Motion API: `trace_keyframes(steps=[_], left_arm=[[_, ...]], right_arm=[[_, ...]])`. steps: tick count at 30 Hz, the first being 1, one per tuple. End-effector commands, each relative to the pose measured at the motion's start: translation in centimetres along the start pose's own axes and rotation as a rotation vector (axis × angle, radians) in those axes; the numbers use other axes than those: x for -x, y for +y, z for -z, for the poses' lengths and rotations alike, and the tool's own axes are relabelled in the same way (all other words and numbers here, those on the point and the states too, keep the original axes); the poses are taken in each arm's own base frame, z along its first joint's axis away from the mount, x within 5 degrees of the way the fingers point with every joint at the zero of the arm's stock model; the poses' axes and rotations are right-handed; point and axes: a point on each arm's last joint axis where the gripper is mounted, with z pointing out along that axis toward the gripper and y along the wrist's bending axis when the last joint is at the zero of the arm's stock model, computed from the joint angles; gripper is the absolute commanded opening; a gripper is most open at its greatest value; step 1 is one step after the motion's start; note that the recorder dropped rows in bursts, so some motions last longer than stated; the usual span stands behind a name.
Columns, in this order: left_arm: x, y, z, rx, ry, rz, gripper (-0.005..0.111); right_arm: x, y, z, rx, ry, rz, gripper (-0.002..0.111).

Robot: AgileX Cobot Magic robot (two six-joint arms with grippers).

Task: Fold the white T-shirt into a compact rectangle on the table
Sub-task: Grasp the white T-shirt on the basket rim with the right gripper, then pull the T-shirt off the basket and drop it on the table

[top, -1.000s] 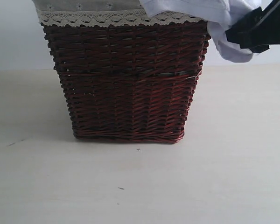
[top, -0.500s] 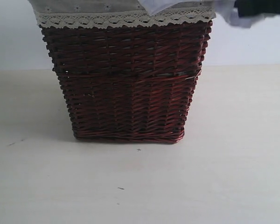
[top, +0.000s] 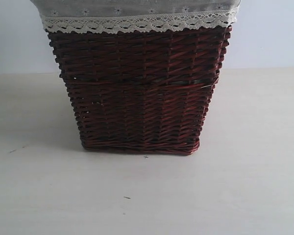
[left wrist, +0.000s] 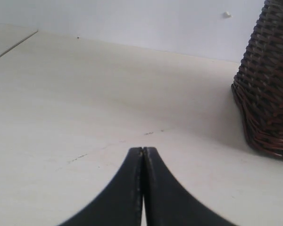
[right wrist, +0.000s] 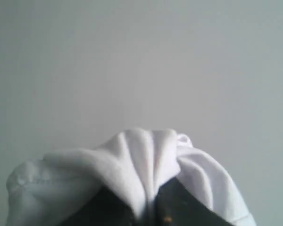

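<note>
- Exterior: dark red-brown wicker basket [top: 137, 93] with a lace-edged grey liner [top: 137, 10] stands on the pale beige bench [top: 245, 186]. A few dark specks [top: 126, 198] lie in front, with a plain pale wall [top: 264, 34] behind.
- Left wrist: left tool [left wrist: 143, 153] closed, fingers pressed together, empty, above the bench. Basket base nearby.
- Right wrist: right tool [right wrist: 151, 209] clamped on the bunched white T-shirt [right wrist: 141, 155]. Only blank grey-white wall behind.

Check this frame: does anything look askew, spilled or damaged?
The wicker basket sits slightly askew on the table: its lace-trimmed liner slants up toward the exterior view's right. Nothing looks spilled or damaged. The white T-shirt hangs bunched in the shut right gripper, outside the exterior view.
</note>
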Motion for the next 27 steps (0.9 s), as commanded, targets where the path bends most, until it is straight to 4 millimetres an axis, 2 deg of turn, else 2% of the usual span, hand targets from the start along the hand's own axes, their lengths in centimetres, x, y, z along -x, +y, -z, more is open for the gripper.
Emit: trace_keyframes(steps=[1,4,6,10,14,19,27], left_arm=[[0.1,0.0,0.0,-0.005,-0.012,-0.001,0.000],[0.1,0.0,0.0,-0.005,-0.012,-0.001,0.000],[0.1,0.0,0.0,-0.005,-0.012,-0.001,0.000],[0.1,0.0,0.0,-0.005,-0.012,-0.001,0.000],[0.1,0.0,0.0,-0.005,-0.012,-0.001,0.000],[0.1,0.0,0.0,-0.005,-0.012,-0.001,0.000],[0.1,0.0,0.0,-0.005,-0.012,-0.001,0.000]], right_arm=[[5.7,0.8,1.7,-0.011,-0.190,0.074,0.000],[8.2,0.6,4.1,-0.154,-0.189,0.286,0.000],[9.8,0.2,6.1,-0.278,-0.201,0.327,0.000],[13.2,0.8,10.0,-0.394,-0.321,0.374,0.000],[14.8,1.2,12.5,-0.460,-0.330,0.437,0.000],[13.7,0.0,12.5,-0.572,-0.159,0.492,0.000],[9.2,-2.2,9.7,-0.627,0.185,0.388,0.000]])
